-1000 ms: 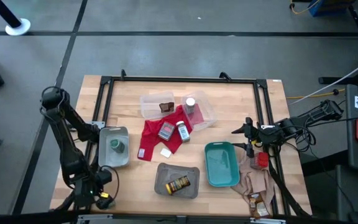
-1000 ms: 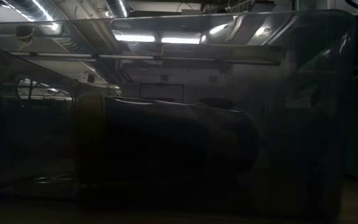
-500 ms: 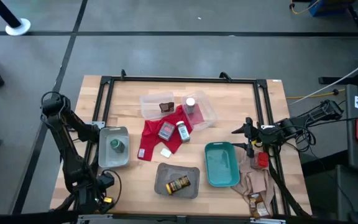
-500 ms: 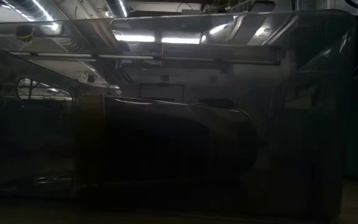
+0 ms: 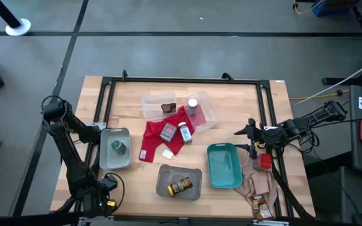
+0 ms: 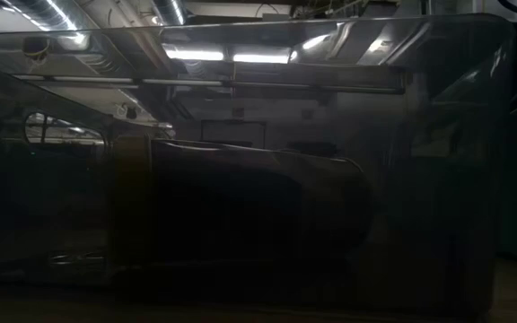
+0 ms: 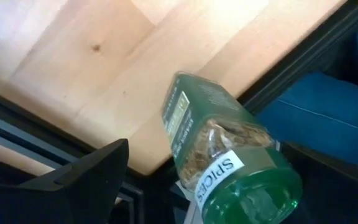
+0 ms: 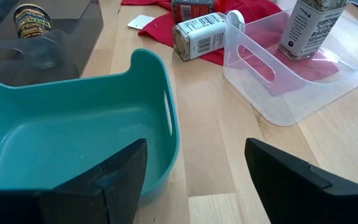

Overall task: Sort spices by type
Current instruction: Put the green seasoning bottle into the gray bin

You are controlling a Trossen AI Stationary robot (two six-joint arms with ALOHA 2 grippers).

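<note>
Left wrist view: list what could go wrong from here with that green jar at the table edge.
1. The green-lidded jar sits in the left gripper tilted, out past the table's edge; the grip looks partial, so it may slip and fall to the floor.
2. On the way to the grey tray, which already holds a green jar, it may clip the black frame rail.
</note>
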